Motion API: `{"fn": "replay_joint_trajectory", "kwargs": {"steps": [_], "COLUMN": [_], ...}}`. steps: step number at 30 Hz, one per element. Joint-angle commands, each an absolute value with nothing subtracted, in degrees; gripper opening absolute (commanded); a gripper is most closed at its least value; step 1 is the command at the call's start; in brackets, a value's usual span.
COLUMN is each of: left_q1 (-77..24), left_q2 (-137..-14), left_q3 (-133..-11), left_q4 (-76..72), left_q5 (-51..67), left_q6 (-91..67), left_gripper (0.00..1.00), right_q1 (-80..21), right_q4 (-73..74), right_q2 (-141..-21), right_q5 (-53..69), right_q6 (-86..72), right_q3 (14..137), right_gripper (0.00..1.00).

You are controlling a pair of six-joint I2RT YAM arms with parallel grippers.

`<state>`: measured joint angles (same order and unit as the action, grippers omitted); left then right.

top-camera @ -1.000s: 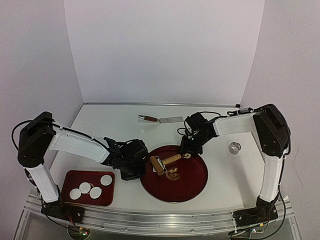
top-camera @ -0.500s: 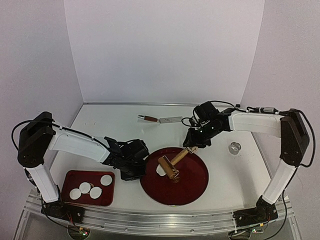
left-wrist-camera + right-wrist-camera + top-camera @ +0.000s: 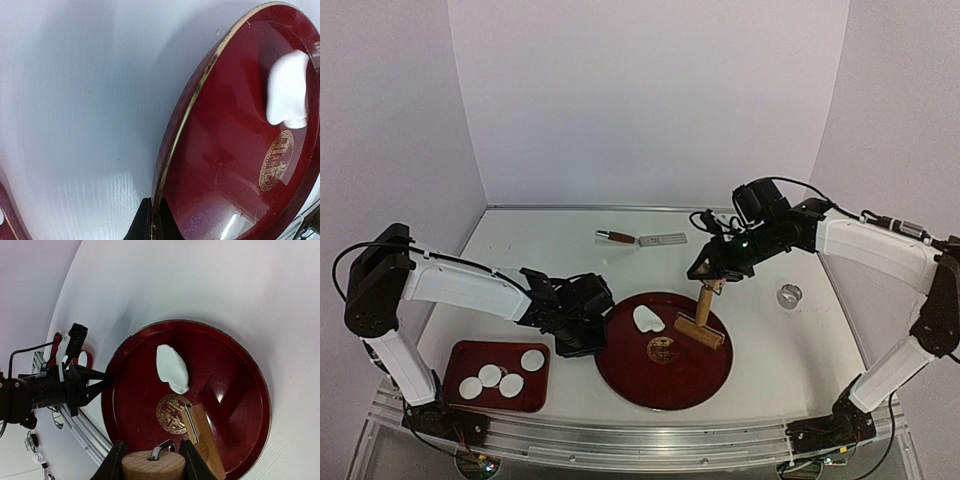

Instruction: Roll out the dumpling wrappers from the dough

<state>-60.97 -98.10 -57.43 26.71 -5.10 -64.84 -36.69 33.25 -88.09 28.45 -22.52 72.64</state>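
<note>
A ragged white dough piece (image 3: 647,318) lies on the round red plate (image 3: 665,385), just behind its gold emblem. My right gripper (image 3: 713,278) is shut on the wooden handle of the rolling pin (image 3: 700,328) and holds it tilted, roller end down, over the plate's right half and clear of the dough. In the right wrist view the handle end (image 3: 152,466) sits between my fingers, with the dough (image 3: 172,367) beyond. My left gripper (image 3: 588,330) is shut on the plate's left rim (image 3: 172,150). Several round white dumpling wrappers (image 3: 511,384) lie in a small red tray (image 3: 498,352) at the front left.
A small metal ring (image 3: 788,295) stands on the table right of the plate. A scraper with a dark handle (image 3: 640,238) lies near the back wall. The metal rail (image 3: 640,440) runs along the near edge.
My right gripper has lifted the rolling pin off the dough and swung it up and to the right, so it now hangs steeply. The dough lies uncovered. My left gripper still holds the rim.
</note>
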Motion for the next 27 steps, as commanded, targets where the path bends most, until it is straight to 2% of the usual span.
{"fn": "replay_joint_trajectory", "kwargs": {"steps": [1, 3, 10, 13, 17, 24, 27], "left_q1": [-60.91, -60.91, -61.04, -61.55, -63.33, -65.65, -65.78], "left_q2": [-93.65, -92.67, -89.10, -87.43, -85.02, -82.43, -82.90], "left_q3": [-60.63, -61.27, -64.93, -67.03, -68.11, -62.49, -61.89], "left_q4": [27.39, 27.24, 24.89, 21.49, 12.99, -8.97, -13.47], "left_q5": [-8.00, -8.48, -9.02, -9.03, -9.42, -9.19, -9.20], "left_q6": [-62.27, -61.88, -59.91, -59.02, -58.93, -60.88, -61.07], "left_gripper": [0.07, 0.16, 0.57, 0.69, 0.75, 0.78, 0.79], "right_q1": [-37.02, -37.03, -37.05, -37.07, -37.07, -37.08, -37.09], "right_q4": [33.23, 33.20, 32.55, 30.22, 23.98, 13.21, 10.36], "right_q2": [-83.60, -82.91, -81.83, -81.67, -80.96, -79.20, -79.07], "right_q5": [35.14, 37.13, 39.89, 40.38, 41.57, 42.62, 44.06], "right_q6": [-20.77, -20.74, -23.39, -26.23, -31.29, -39.91, -41.73], "right_q3": [76.23, 77.95, 84.42, 86.43, 86.25, 84.38, 83.87], "right_gripper": [0.00, 0.00, 0.00, 0.00, 0.00, 0.00, 0.00]}}
